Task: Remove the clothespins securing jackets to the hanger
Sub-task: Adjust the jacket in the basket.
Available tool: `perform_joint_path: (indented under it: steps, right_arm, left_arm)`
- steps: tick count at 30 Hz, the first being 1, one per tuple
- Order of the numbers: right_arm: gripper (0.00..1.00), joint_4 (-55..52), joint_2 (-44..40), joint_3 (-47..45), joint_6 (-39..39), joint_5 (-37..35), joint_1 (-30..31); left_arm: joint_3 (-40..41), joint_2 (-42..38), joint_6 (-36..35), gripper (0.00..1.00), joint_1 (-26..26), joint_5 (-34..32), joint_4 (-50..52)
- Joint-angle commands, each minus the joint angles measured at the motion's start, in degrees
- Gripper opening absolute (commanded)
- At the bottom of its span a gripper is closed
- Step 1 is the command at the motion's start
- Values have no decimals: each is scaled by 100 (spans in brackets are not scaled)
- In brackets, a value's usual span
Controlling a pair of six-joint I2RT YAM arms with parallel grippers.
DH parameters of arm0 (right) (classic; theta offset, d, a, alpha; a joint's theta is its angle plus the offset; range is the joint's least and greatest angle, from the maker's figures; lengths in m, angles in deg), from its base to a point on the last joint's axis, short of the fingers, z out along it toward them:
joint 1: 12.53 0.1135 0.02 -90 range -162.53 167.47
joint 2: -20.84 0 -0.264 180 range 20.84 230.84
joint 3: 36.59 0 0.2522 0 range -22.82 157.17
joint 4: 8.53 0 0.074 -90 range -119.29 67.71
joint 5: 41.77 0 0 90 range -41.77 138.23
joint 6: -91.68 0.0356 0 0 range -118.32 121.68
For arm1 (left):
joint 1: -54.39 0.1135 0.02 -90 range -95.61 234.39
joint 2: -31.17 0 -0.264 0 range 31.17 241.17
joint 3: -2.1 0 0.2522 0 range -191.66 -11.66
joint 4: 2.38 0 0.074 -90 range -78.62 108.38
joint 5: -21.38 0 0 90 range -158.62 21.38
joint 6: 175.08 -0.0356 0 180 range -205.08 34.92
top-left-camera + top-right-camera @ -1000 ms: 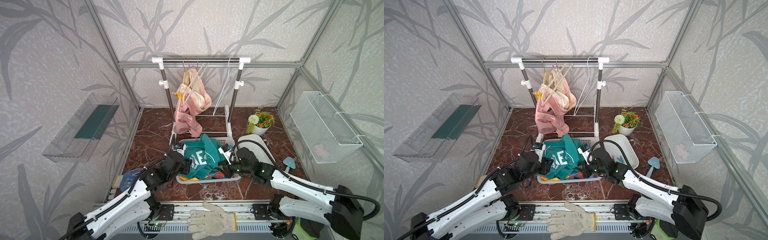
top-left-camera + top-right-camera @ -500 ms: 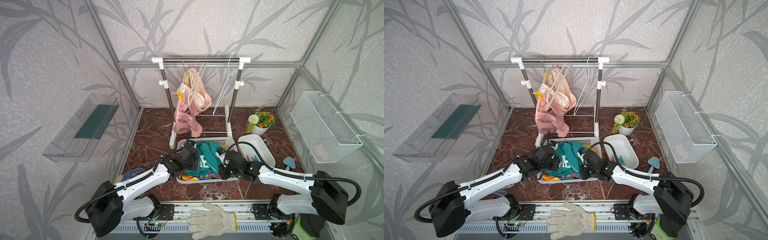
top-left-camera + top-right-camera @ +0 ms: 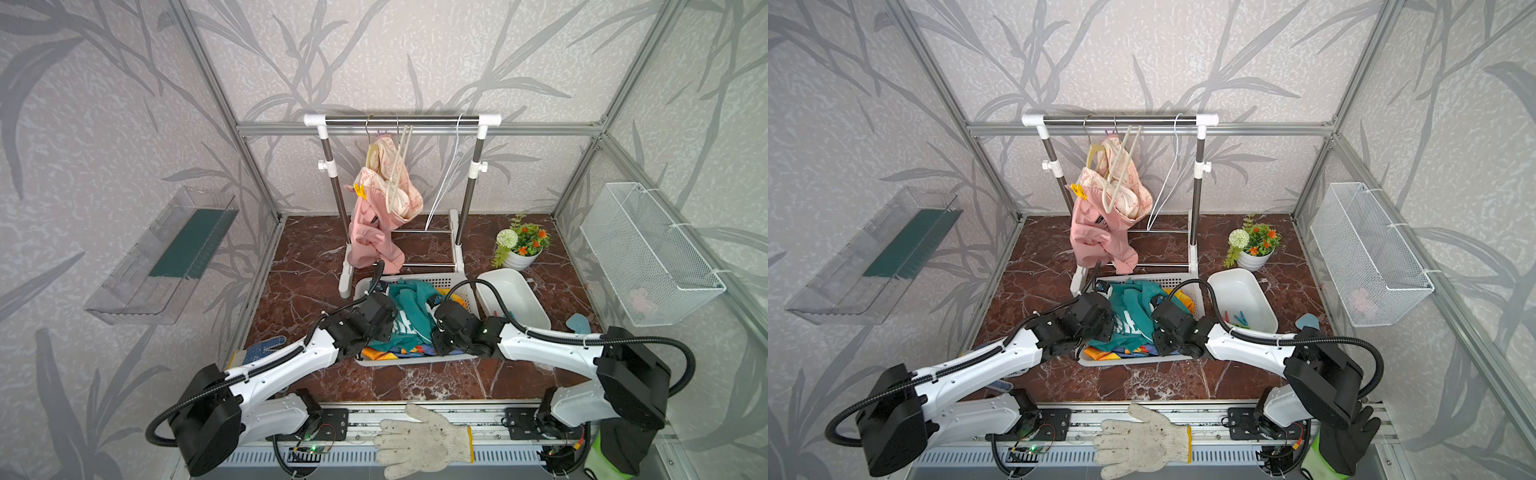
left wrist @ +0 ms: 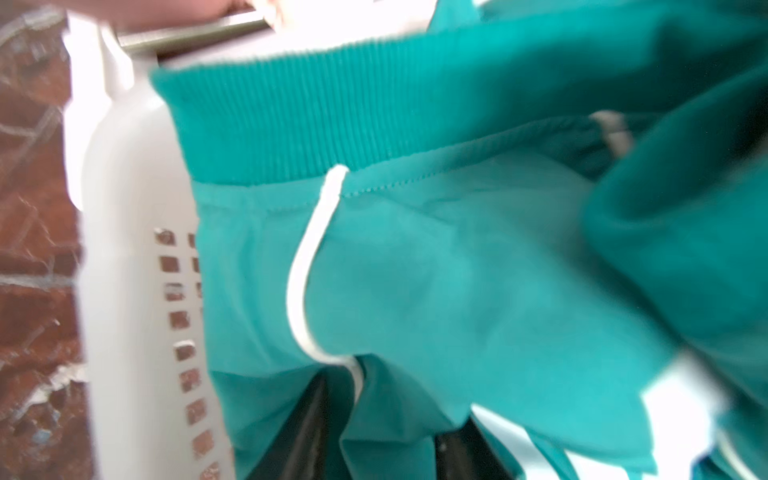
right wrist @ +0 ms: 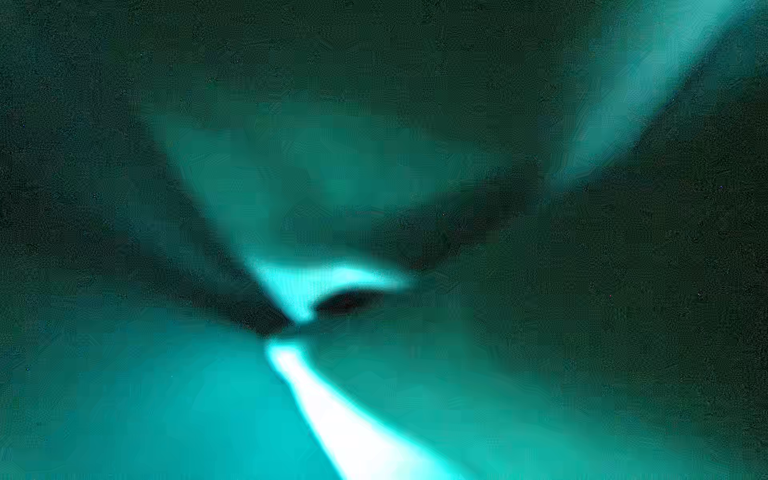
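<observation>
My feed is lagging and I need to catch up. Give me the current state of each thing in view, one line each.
pink jacket: hanging on the rack, yellow clothespin clipped on.
teal jacket: crumpled in the white basket, on top of colourful fabric.
white tub: holds loose clothespins.
white wire hanger: bare on the rail.
left gripper: at the teal jacket, grip unclear.
right gripper: buried in teal fabric, shut.

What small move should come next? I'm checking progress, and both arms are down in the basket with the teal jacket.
Probably regrasp the teal jacket with the left gripper, down in the basket.
</observation>
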Motion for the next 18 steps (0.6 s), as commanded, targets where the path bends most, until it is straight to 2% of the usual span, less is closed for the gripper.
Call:
perform_joint_path:
  steps: [1, 7, 11, 18]
  right_arm:
    - [3, -732, 120, -35, 53, -341, -45]
    - [9, -894, 27, 78, -104, -381, -45]
    - [25, -926, -226, 138, -246, -447, -45]
    - [57, -891, -699, 153, -359, -461, -46]
  left_arm:
    - [-20, -677, -143, 48, -53, -147, -42]
    - [-117, -1883, -192, 64, -115, -577, 303]
    - [-262, -2522, -327, 67, -128, -869, 517]
    - [-792, -2931, -731, 69, -158, -1280, 799]
